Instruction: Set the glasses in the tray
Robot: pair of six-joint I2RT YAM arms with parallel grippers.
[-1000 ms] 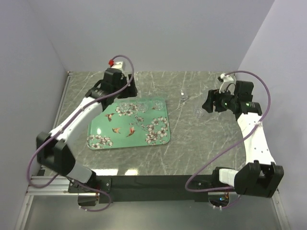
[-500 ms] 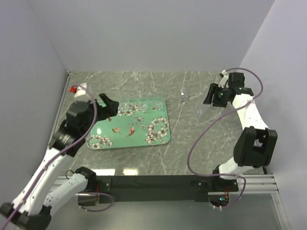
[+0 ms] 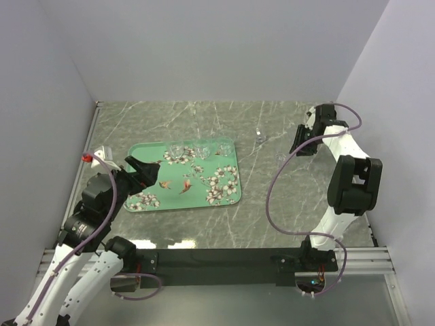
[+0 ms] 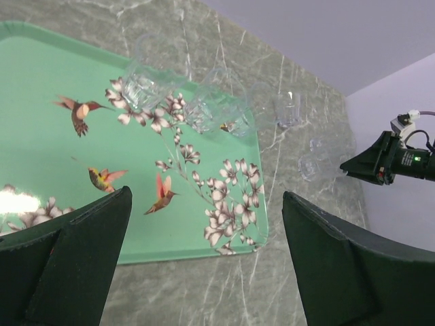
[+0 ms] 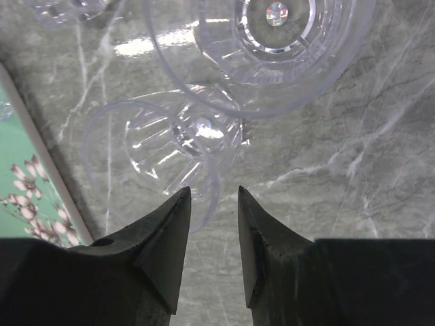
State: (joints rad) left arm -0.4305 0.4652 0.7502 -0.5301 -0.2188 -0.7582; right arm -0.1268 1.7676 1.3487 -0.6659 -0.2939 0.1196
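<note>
The mint-green tray [image 3: 183, 178] [image 4: 81, 163] lies left of centre, with three clear glasses [image 3: 200, 151] [image 4: 146, 92] standing along its far edge. Three more glasses [image 3: 281, 159] [image 4: 318, 157] are on the marble to the right of it. My left gripper [image 3: 139, 170] [image 4: 205, 195] hangs wide open above the tray's near left part, holding nothing. My right gripper [image 3: 299, 144] [image 5: 213, 191] is beside two of the loose glasses, its jaws a narrow gap apart. The thin rim of one glass [image 5: 163, 146] lies at its fingertips; another glass [image 5: 272, 41] is just beyond.
Grey walls close in the marble table on three sides. A black rail [image 3: 224, 258] with the arm bases runs along the near edge. The tray's corner [image 5: 27, 197] shows left of the right gripper.
The left arm has drawn back from the tray's far edge toward its base. The right arm has folded up and its gripper has come down lower beside the loose glasses.
</note>
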